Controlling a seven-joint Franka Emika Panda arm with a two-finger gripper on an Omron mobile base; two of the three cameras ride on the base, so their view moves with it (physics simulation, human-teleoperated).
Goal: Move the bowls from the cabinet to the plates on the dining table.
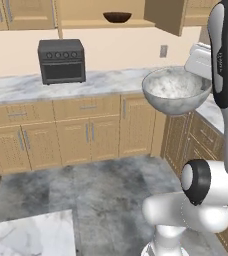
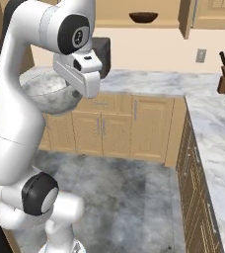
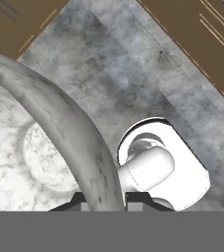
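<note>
Above the grey kitchen floor, the marbled stone bowl rides in mid-air, its rim clenched in the tool, fingers apparently one on each side of the wall. The dark wooden bowl sits on the open cabinet's shelf.

Your arm is glossy white, built of rounded tubular links with black bands at the joints. One black joint cap bears a small pale marking, and the boxy white hand has angular edges.
</note>
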